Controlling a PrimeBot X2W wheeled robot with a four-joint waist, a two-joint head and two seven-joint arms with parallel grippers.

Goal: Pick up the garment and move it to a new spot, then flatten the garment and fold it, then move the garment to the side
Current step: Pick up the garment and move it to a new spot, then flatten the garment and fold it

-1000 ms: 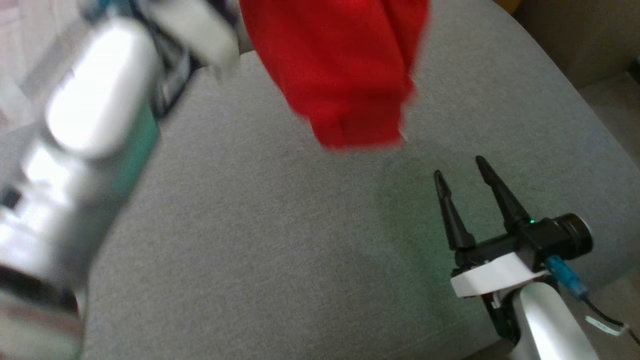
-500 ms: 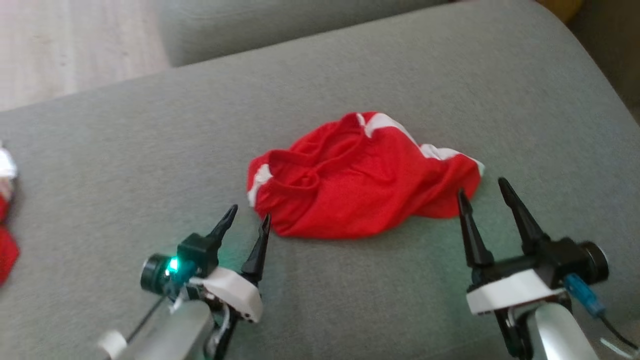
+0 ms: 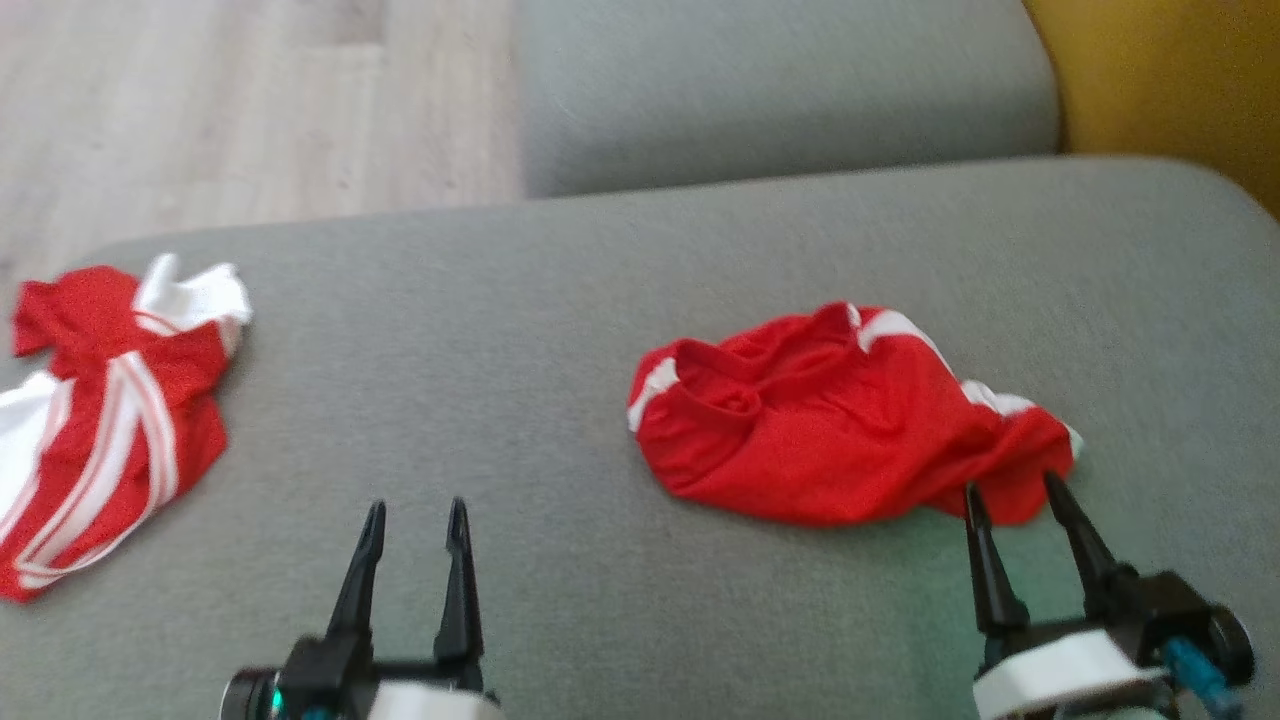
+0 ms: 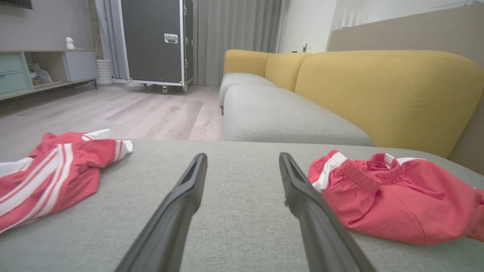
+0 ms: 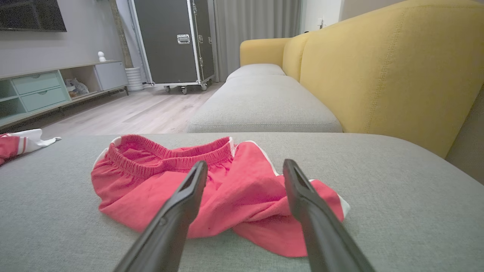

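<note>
Head view: red shorts (image 3: pixel 840 430) lie crumpled on the grey cushion (image 3: pixel 500 380), long axis left-right, waistband pointing left. Right gripper (image 3: pixel 1011 482), fingers spread and empty, sits at their right end; left gripper (image 3: pixel 416 505), also spread, is well apart.

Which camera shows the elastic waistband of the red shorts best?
Right wrist view: the waistband of the red shorts faces it, nearly whole. Left wrist view catches it side-on; head view shows it from above, blurred.
</note>
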